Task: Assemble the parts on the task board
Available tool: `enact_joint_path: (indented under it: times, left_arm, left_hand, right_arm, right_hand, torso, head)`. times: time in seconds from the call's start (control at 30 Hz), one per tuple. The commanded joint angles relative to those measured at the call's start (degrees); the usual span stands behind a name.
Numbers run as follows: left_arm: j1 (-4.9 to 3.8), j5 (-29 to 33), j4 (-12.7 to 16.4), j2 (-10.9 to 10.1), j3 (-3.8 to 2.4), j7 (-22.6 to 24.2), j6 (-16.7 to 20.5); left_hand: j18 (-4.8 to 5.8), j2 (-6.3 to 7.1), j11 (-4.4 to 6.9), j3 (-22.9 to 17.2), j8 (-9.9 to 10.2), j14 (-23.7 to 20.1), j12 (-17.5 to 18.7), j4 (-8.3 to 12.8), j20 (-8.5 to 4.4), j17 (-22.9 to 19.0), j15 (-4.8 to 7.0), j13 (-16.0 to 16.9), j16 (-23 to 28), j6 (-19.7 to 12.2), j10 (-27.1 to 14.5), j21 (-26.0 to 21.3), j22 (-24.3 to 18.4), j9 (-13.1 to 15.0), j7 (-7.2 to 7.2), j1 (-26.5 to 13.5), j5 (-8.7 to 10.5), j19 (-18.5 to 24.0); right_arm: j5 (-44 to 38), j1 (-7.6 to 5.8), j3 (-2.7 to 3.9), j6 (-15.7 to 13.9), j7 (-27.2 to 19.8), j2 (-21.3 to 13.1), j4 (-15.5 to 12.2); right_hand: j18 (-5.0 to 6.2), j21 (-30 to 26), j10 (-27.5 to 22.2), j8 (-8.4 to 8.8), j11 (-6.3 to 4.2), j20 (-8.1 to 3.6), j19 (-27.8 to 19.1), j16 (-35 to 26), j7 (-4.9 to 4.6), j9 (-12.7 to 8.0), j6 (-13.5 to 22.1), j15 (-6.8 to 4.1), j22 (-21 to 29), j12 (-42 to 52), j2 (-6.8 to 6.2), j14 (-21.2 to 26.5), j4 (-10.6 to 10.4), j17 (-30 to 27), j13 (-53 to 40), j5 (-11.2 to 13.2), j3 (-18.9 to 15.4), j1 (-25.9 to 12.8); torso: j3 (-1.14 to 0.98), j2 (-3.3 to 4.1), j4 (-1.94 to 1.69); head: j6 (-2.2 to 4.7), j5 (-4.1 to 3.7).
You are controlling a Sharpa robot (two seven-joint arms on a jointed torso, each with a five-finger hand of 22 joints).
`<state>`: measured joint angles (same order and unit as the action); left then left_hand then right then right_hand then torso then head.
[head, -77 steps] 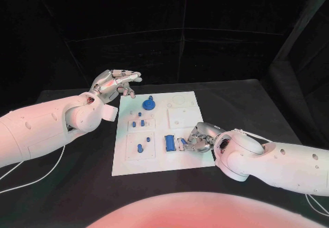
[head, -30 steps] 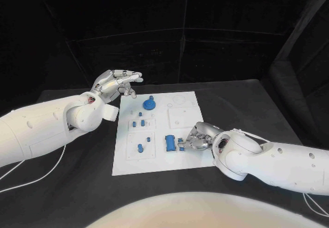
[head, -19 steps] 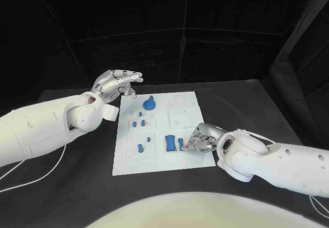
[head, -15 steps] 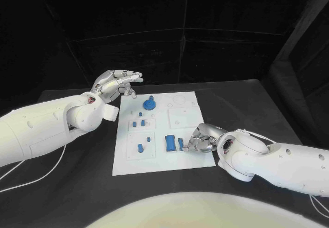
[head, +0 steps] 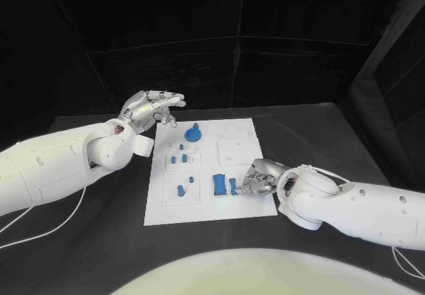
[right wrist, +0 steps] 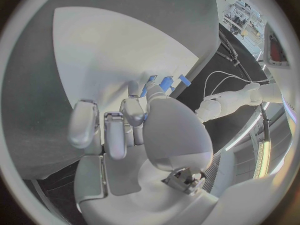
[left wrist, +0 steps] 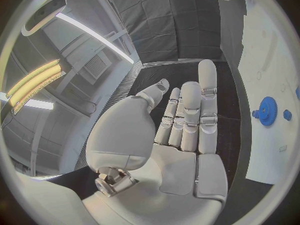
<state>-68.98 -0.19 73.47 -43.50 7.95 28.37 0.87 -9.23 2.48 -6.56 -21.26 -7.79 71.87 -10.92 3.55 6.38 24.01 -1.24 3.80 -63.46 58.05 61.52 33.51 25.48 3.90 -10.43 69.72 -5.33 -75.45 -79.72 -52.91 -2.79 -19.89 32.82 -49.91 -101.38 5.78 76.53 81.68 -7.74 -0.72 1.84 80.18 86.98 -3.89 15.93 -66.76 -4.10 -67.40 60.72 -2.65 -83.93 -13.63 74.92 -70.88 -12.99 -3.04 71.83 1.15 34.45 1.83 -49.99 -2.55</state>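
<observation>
I see the task board (head: 208, 172) in the middle of the frame on the black counter (head: 336, 135). The right robot hand (head: 257, 182) is at the lower right part of the board, and its fingers are bent down around a small blue part (head: 234, 185), just beside the larger blue block (head: 218, 185). I believe it pinches this small part, but the fingertips hide the contact, so I cannot tell for sure.

The left robot hand (head: 150, 107) hovers above the upper left corner of the board. Its fingers are partly curled and hold nothing that I can see. In the left wrist view the fingers (left wrist: 190, 110) lie close side by side.

More parts stand on the board: the blue gear (head: 193, 133) near the top and small pegs (head: 180, 159) left of the centre.

I judge the parts are light, stiff plastic, and a little slippery between metal fingertips. I would take the small part by its two long sides, low, and keep it upright.
</observation>
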Motion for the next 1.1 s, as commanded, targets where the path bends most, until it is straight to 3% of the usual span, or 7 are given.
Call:
enact_joint_path:
  times: [0.03, 0.53, 0.73, 0.8, 0.87, 1.0, 1.1]
  left_arm:
    - [-0.07, 0.3, 0.0, 0.1, -0.05, 0.4, -0.4]
    - [0.02, 0.3, -0.1, -0.2, -0.04, 0.4, -0.2]
    - [0.15, 0.3, -0.5, -0.2, -0.03, 0.8, 0.1]
    - [0.22, 0.3, -0.8, -0.2, -0.03, 1.2, 0.2]
    - [0.32, 0.3, -1.5, 0.2, -0.03, 1.7, 0.4]
    - [0.88, 0.3, -3.1, 0.7, -0.03, 2.7, 0.4]
    - [1.33, 0.3, -4.9, 1.5, -0.04, 4.0, -0.2]
  left_hand:
    - [-1.15, -0.22, 0.17, 0.3, -0.3, -0.3, -0.3, 0.1, 0.14, -0.1, 0.12, 0.0, 0.1, -0.5, -0.4, -0.4, -0.1, 0.0, -0.04, 0.2, -0.27, 0.3]
    - [-1.15, -0.22, 0.17, 0.3, -0.3, -0.3, -0.3, 0.1, 0.14, -0.1, 0.12, 0.0, 0.1, -0.5, -0.4, -0.4, -0.1, 0.0, -0.04, 0.2, -0.27, 0.3]
    - [-1.13, 0.02, 0.1, 0.8, -0.5, -1.0, -0.5, -0.1, 0.2, -1.3, 0.02, 0.1, 0.6, -0.6, -0.5, -0.6, -0.2, 0.0, -0.1, -0.1, -0.2, 0.5]
    - [-1.09, 0.81, -0.05, 2.5, -0.6, -2.7, -0.9, -0.5, 0.45, -2.5, -0.15, 0.1, 2.1, -0.9, -0.8, -1.9, -0.9, 0.0, -0.15, -1.0, -0.31, 1.8]
    - [-1.07, 1.11, -0.26, 4.6, -0.9, -6.0, -1.5, -1.1, 0.92, -4.3, -0.68, 0.2, 5.6, -1.2, -1.3, -4.6, -2.4, 0.0, -0.37, -1.7, -0.44, 4.5]
    - [-0.87, 0.48, -1.02, 6.9, -1.1, -11.7, -1.8, -1.8, 2.2, -8.8, -1.91, 0.0, 15.3, -1.6, -2.3, -10.4, -5.9, 0.0, -0.71, -1.9, -0.53, 10.2]
    - [-0.65, -1.09, -1.97, 9.7, -1.1, -15.7, -1.2, -4.6, 3.85, -13.0, -3.75, -0.1, 25.3, -1.8, -3.2, -15.8, -9.4, -0.1, -1.35, -4.9, -0.58, 15.1]
  right_arm:
    - [-0.2, 0.06, -0.12, 0.9, 0.5, 0.2, 0.4]
    - [6.2, 0.0, -0.08, -4.6, -9.1, -3.0, -2.7]
    - [20.4, -1.59, -0.03, -7.1, -22.4, -4.0, -0.9]
    - [27.7, -2.41, -0.02, -8.0, -27.8, -4.0, 0.6]
    - [37.0, -3.41, -0.01, -9.1, -34.5, -3.9, 2.8]
    - [49.1, -5.42, -0.01, -9.4, -42.7, -2.2, 8.5]
    - [54.5, -6.62, 0.03, -7.6, -46.6, -0.2, 13.8]
  right_hand:
    - [-1.01, -0.1, -0.3, 0.36, 0.23, 0.19, 0.3, -0.3, -0.11, -0.3, 0.3, -0.16, 0.0, -0.3, 0.32, -5.1, 0.1, 10.2, 0.0, 0.0, -0.3, 0.4]
    - [-0.73, -1.1, -1.2, 1.62, 0.75, 0.43, -0.5, -1.3, -0.77, -0.4, 2.3, 0.19, 1.4, -2.3, -0.15, -4.7, -0.3, 8.8, 1.0, -1.7, -2.9, 0.1]
    - [1.92, -11.4, -9.1, 3.74, 2.24, 1.47, -7.4, -10.7, -2.52, -1.2, 7.0, 1.43, 15.6, -20.0, 1.34, -1.5, 0.6, -2.4, 12.3, -1.2, -3.7, 3.1]
    - [4.11, -21.3, -14.2, 3.92, 2.7, 1.82, -13.5, -20.9, -3.06, -1.4, 8.3, 1.96, 28.0, -29.4, 2.35, 2.3, 1.5, -13.3, 18.6, -2.3, -3.3, 5.8]
    - [4.71, -31.6, -18.5, 3.97, 4.47, 3.17, -18.5, -44.1, -4.4, -1.8, 9.8, 3.45, 36.3, -38.4, 3.43, 11.0, 2.2, -33.8, 26.7, -2.5, -2.5, 9.7]
    - [4.56, -41.6, -21.1, 3.97, 6.33, 5.2, -21.7, -57.5, -6.08, -2.5, 10.1, 5.55, 43.0, -48.7, 3.74, 15.4, 2.6, -41.0, 38.4, -1.0, -1.1, 14.2]
    - [4.35, -53.5, -20.8, 4.16, 7.97, 8.19, -27.9, -70.7, -7.7, -4.4, 11.8, 8.99, 50.5, -53.9, 3.19, 22.0, 2.9, -49.6, 48.0, 1.3, -0.2, 17.0]
  torso:
    - [0.04, -0.06, -0.03]
    - [0.03, -0.19, 0.1]
    - [0.12, -0.44, 0.04]
    - [0.3, -0.8, 0.09]
    - [0.67, -1.41, -0.14]
    - [0.98, -2.46, 0.04]
    - [1.09, -3.21, 0.18]
  head:
    - [-0.01, 0.01]
    - [-0.01, -0.07]
    - [0.53, -0.61]
    - [1.02, -0.66]
    - [2.03, -1.03]
    - [3.63, -0.8]
    - [5.38, -0.83]
